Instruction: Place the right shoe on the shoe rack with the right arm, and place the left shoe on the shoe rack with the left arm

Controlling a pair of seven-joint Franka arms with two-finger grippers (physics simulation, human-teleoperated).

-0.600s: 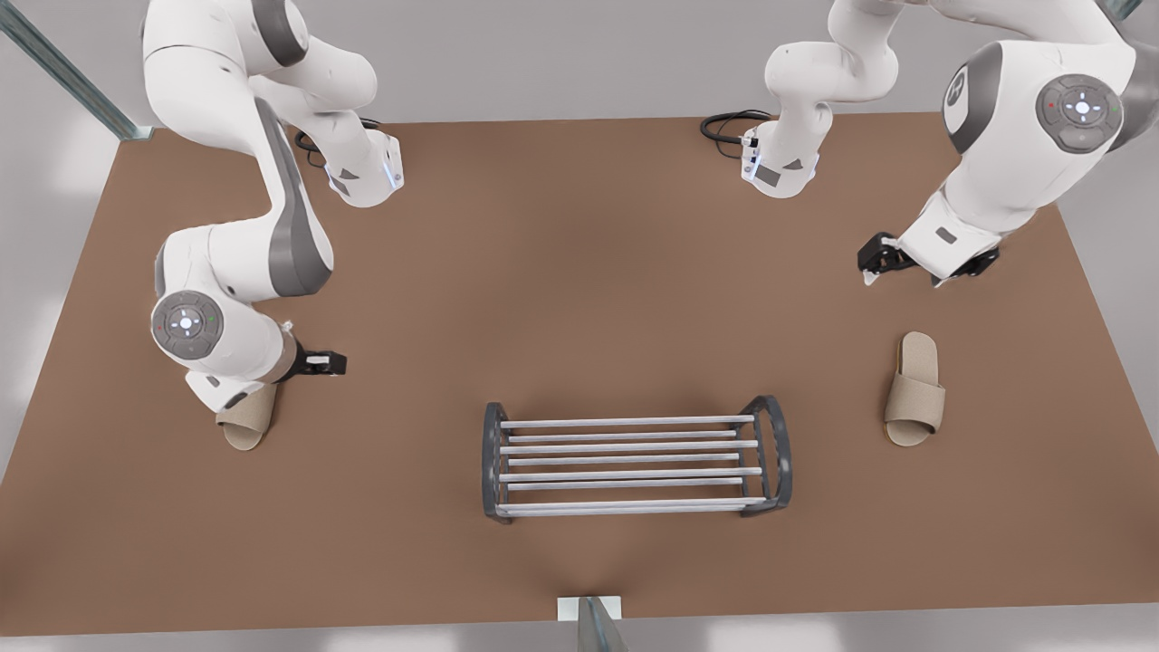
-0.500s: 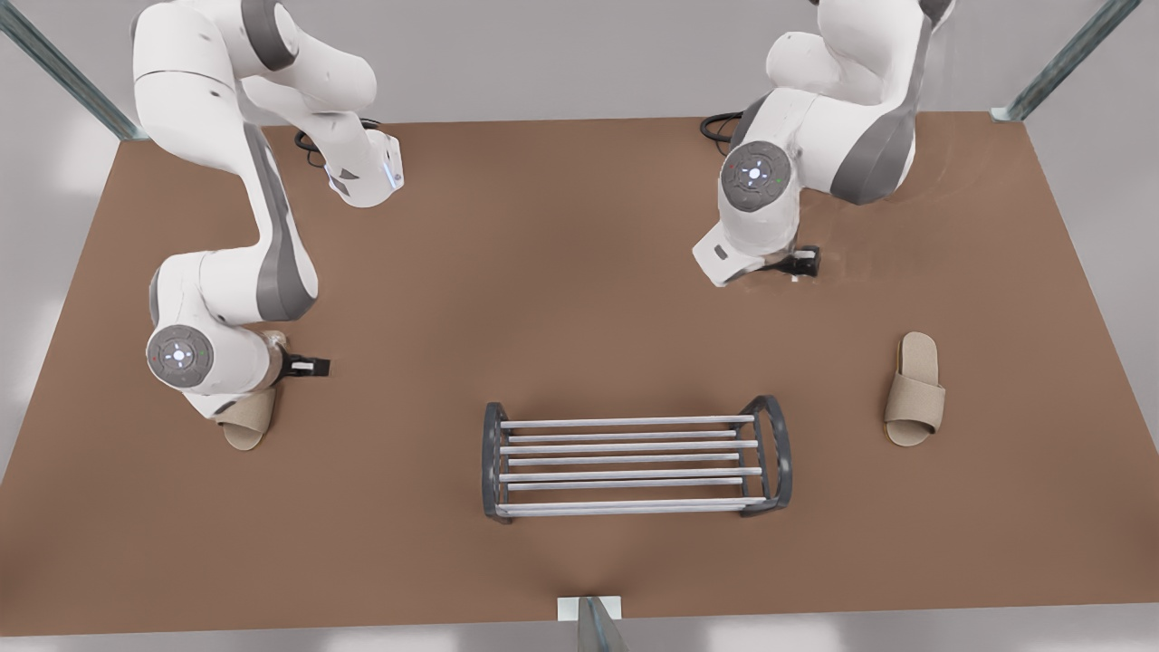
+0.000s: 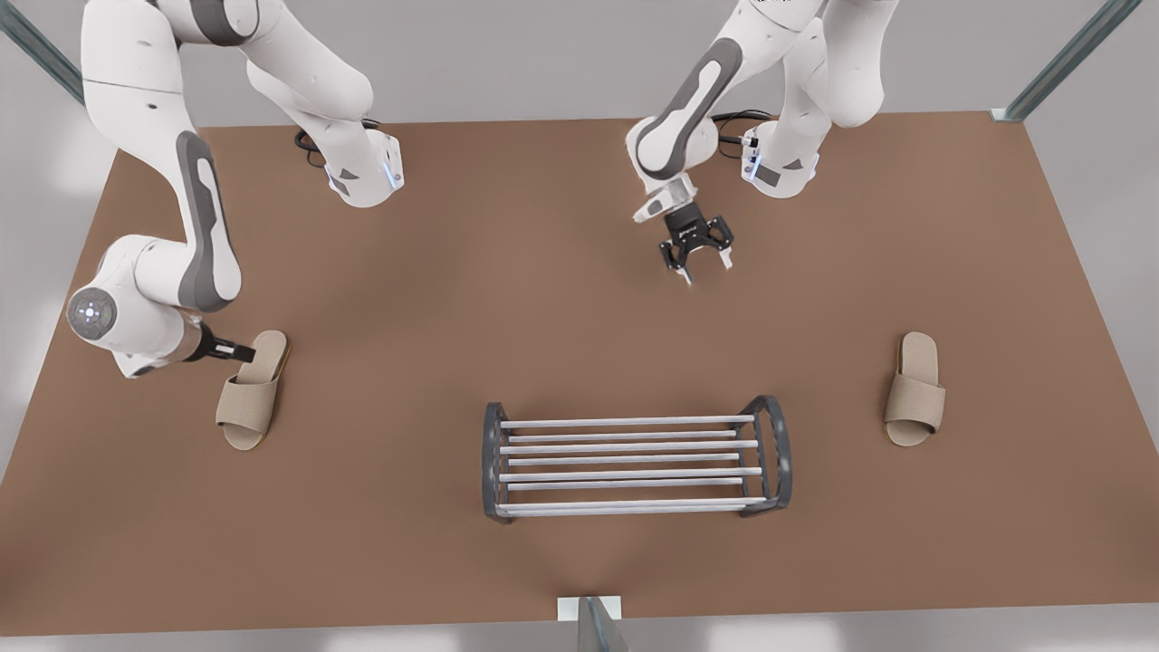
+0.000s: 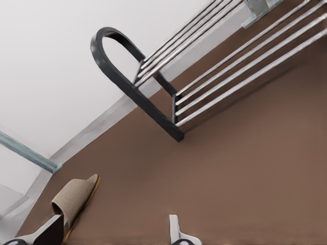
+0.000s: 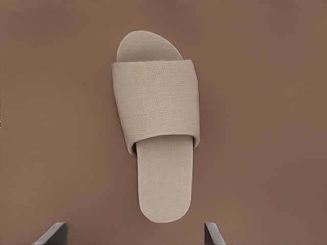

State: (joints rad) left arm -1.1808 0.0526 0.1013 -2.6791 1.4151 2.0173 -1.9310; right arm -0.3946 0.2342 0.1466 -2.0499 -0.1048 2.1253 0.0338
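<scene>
Brown desk [image 3: 579, 299] carries the shoe rack [image 3: 634, 462] at lower centre of the front view. My right end effector [image 3: 243, 352], fingers spread wide, sits by the heel end of the right shoe [image 3: 252, 394] at the frame's left. My left end effector [image 3: 695, 256], also wide, hovers at upper centre, well apart from the left shoe [image 3: 914, 391] at the right.

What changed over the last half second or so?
The left gripper swung across the table toward the front view's left, fingers open. The right gripper moved from beside the right shoe to its heel end. Nothing was grasped. That shoe, the left shoe and the shoe rack stayed put.
</scene>
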